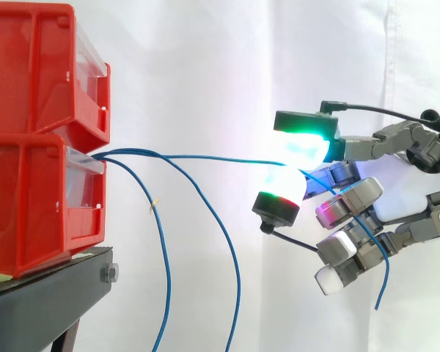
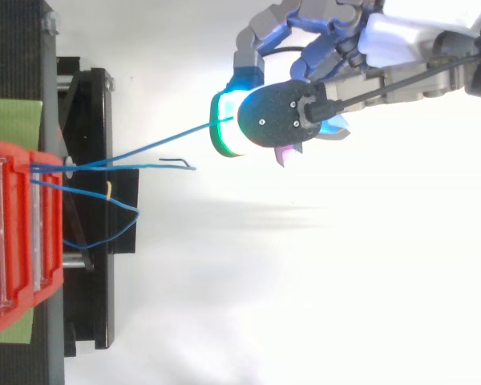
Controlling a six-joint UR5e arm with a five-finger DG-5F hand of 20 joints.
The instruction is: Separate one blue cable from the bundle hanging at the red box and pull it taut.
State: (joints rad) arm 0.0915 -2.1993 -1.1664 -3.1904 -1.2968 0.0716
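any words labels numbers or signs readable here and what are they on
None can be read. The red bins, the black stand and the hand holding the taut blue cable show no print.
The yellow mark on a hanging cable is too small to tell.

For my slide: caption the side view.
Hand pinches one blue cable, stretched almost level from the red box; two others hang slack.

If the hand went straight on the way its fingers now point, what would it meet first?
Likely the slack blue cables hanging before the lower red bin, then that bin. Seen from above, the hand lines up nearer the bin's edge, so it may pass beside them.
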